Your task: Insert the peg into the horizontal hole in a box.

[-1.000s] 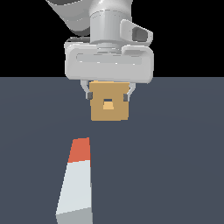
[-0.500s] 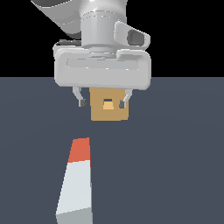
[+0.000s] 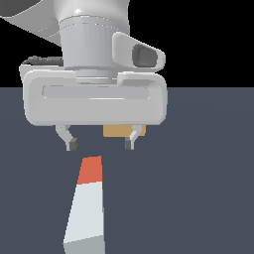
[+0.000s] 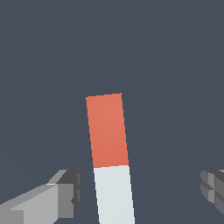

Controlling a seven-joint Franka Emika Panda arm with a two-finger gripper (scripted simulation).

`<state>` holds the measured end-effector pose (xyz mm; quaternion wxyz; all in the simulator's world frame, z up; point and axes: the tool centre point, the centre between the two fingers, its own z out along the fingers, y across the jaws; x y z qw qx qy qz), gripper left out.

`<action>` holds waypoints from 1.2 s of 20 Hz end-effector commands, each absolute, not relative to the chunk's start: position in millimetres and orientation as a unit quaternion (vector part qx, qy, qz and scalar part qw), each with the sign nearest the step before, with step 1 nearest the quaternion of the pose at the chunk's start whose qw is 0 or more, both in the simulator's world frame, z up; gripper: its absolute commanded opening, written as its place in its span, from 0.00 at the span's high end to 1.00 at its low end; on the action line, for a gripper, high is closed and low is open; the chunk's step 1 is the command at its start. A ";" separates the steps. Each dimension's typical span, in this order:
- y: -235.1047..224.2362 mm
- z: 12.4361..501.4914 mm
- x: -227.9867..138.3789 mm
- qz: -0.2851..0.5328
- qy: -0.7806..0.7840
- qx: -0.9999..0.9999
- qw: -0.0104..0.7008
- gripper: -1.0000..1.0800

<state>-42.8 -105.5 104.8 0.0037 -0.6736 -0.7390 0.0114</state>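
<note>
The peg (image 3: 87,203) lies flat on the dark floor, a long pale grey bar with its orange-red end pointing away from the camera in the exterior view. It also shows in the wrist view (image 4: 110,157), lying between the two fingers. My gripper (image 3: 100,145) is open and empty, hanging just above and beyond the peg's orange-red end. The tan box (image 3: 118,130) is mostly hidden behind the gripper body; only a strip of it shows between the fingers. The hole is hidden.
The dark grey floor (image 3: 198,188) spreads around the peg and box. Nothing else stands on it in view.
My gripper has come towards the camera and down, from over the box to above the peg's orange-red end. It now covers most of the box. The peg has not moved.
</note>
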 end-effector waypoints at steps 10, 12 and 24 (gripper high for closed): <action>-165.4 75.4 -54.1 0.002 -0.769 -0.639 0.000 0.04; -170.8 72.7 -54.5 0.001 -0.772 -0.636 0.000 0.04; -174.6 70.8 -53.7 0.000 -0.774 -0.634 0.000 0.04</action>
